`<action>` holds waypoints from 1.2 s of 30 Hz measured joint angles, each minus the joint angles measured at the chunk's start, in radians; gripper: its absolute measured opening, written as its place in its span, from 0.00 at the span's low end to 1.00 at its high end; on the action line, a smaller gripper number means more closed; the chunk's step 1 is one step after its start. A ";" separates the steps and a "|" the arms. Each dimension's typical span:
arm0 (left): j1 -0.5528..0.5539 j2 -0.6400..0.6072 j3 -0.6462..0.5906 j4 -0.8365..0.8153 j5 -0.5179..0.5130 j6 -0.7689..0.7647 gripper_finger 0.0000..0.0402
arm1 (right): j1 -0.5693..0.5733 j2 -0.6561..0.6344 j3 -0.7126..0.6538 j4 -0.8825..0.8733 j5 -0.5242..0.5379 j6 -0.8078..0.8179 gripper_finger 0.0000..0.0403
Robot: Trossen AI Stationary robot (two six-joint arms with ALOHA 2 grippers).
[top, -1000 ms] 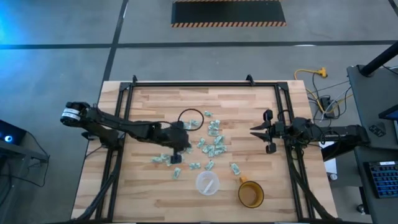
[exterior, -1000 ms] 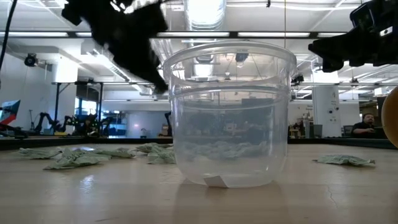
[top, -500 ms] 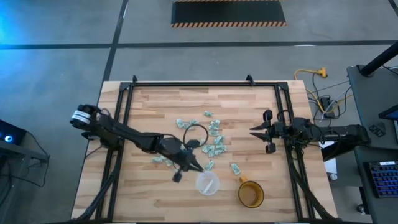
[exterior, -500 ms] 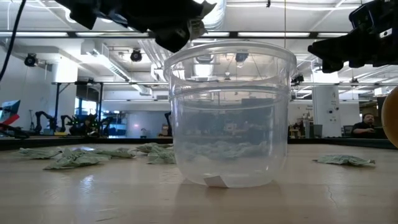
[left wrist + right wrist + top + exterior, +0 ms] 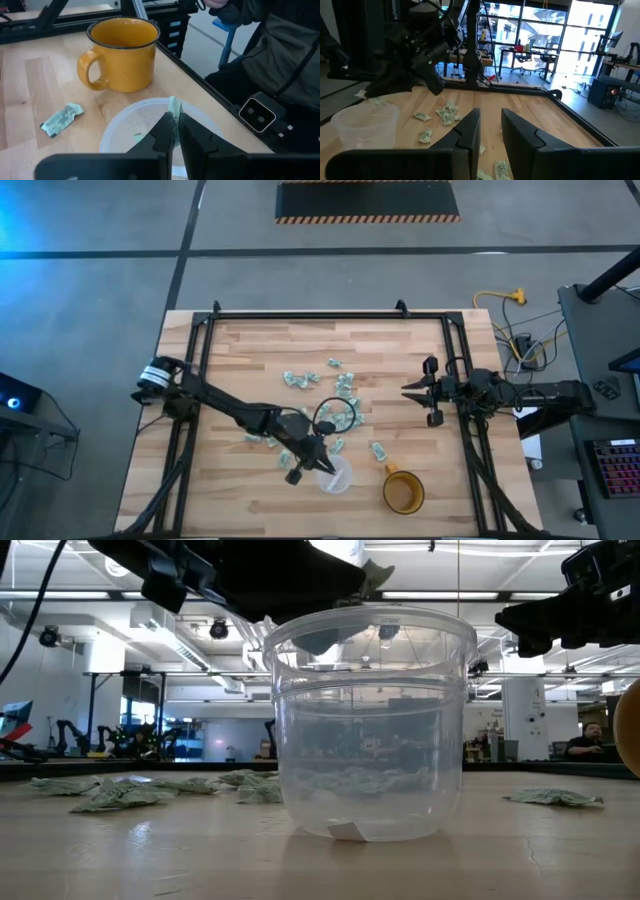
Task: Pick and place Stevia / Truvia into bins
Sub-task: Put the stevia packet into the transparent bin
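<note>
A pale wooden counter [image 5: 250,355] of jointed planks carried everything. A loose scatter of small green and white sachets [image 5: 345,415] lay near its middle. Toward the near edge stood a clear plastic cup [image 5: 338,477], and just beside it an amber mug [image 5: 404,492]. One sachet [image 5: 61,119] lay near the mug.

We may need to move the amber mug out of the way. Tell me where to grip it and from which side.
Grip the amber mug at its rim wall, coming straight down from above: it stands upright with its mouth open, so one finger can go inside and one outside. Choose the side away from the clear cup, clear of the handle.
</note>
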 joint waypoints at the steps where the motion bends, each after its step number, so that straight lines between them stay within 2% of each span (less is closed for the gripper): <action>1: 0.000 0.000 -0.003 0.002 -0.001 0.000 0.06 | 0.000 0.000 0.000 0.000 0.000 0.000 0.17; 5: 0.000 -0.001 -0.007 -0.001 -0.004 -0.002 0.17 | 0.000 0.000 0.000 0.000 0.000 0.007 0.17; 8: 0.000 -0.002 -0.002 0.001 -0.005 -0.002 0.25 | 0.000 0.001 0.000 -0.004 -0.005 0.072 0.17; 14: 0.003 -0.068 -0.005 -0.104 -0.020 0.001 0.32 | 0.004 0.084 0.010 -0.076 -0.116 0.147 0.17; 23: 0.001 -0.218 -0.017 -0.371 -0.184 0.000 0.32 | 0.072 0.418 0.253 -0.304 -0.187 0.143 0.17; 28: 0.000 -0.289 -0.056 -0.557 -0.305 -0.091 0.32 | 0.102 0.615 0.416 -0.525 -0.187 0.127 0.17; 36: -0.001 -0.406 -0.223 -0.595 -0.388 -0.215 0.32 | 0.124 0.908 0.598 -0.613 -0.189 0.101 0.17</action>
